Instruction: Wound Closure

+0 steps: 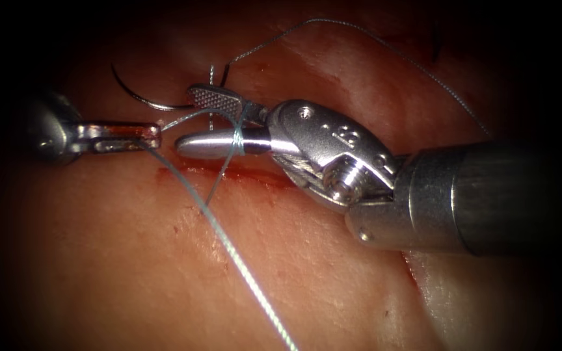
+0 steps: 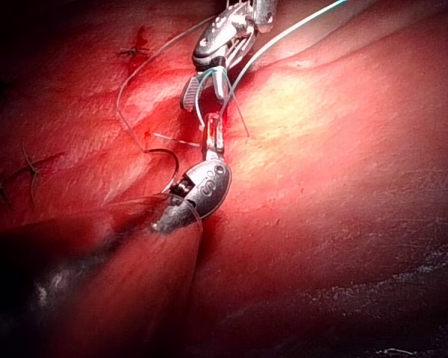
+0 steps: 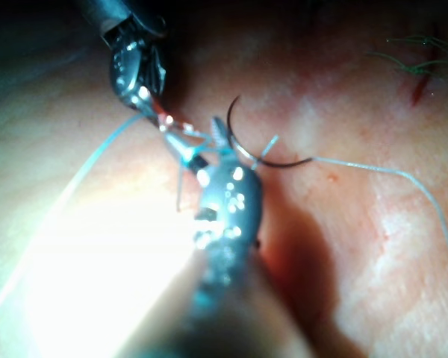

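My right tool (image 1: pixel 188 117) comes in from the right with its jaws open, and thread (image 1: pixel 237 138) is wound around the lower one. The left tool (image 1: pixel 154 136) faces it tip to tip, shut on the thread, and one strand (image 1: pixel 242 266) runs from it down across the tissue. The dark curved needle (image 1: pixel 141 97) lies free on the tissue above the cut (image 1: pixel 229 174), left of the right tool's upper jaw, and neither tool holds it. The left wrist view shows the left tool (image 2: pixel 213 138) below the thread-wrapped right tool (image 2: pixel 201 93). In the right wrist view, the needle (image 3: pixel 261 153) sits beside the right tool (image 3: pixel 198 145).
A long loose thread (image 1: pixel 372 36) arcs over the tissue behind the right tool's shaft (image 1: pixel 489 195). Red fluid lines the cut. Earlier stitches with short cut ends (image 2: pixel 134 51) sit further along the tissue (image 2: pixel 343 186), and others show in the right wrist view (image 3: pixel 414 67).
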{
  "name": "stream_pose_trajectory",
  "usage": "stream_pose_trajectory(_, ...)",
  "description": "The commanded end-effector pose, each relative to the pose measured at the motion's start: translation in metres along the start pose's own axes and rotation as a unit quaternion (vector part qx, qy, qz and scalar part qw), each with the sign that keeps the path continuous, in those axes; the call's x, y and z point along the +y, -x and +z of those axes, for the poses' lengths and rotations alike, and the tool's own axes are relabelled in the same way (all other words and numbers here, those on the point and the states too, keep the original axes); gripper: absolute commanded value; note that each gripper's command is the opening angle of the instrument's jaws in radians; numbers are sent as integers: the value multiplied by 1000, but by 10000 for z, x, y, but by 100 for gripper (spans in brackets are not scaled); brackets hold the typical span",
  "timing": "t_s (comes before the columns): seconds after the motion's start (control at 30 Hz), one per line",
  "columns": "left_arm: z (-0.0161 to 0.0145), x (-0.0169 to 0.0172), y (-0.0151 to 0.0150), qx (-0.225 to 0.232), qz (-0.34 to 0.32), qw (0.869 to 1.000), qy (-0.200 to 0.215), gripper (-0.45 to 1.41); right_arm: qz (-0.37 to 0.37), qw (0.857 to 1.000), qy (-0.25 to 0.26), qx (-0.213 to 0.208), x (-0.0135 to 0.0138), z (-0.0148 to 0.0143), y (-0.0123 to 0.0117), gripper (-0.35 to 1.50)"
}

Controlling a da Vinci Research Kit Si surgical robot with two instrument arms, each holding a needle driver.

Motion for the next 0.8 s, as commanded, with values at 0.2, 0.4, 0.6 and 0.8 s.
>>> stream_pose_trajectory(0.2,5,-1,11,1,0,1000,0,-45,1,1000,0,0,-2,8,5,61)
stream_pose_trajectory(0.4,2,-6,10,4,-2,1000,3,-45,1,1000,-1,2,-4,7,6,61)
stream_pose_trajectory(0.6,3,-26,6,3,-3,1000,1,-45,-3,1000,3,-15,-9,10,11,61)
stream_pose_trajectory(0.8,7,-49,0,2,5,1000,-1,-45,-2,1000,5,-29,-15,16,21,61)
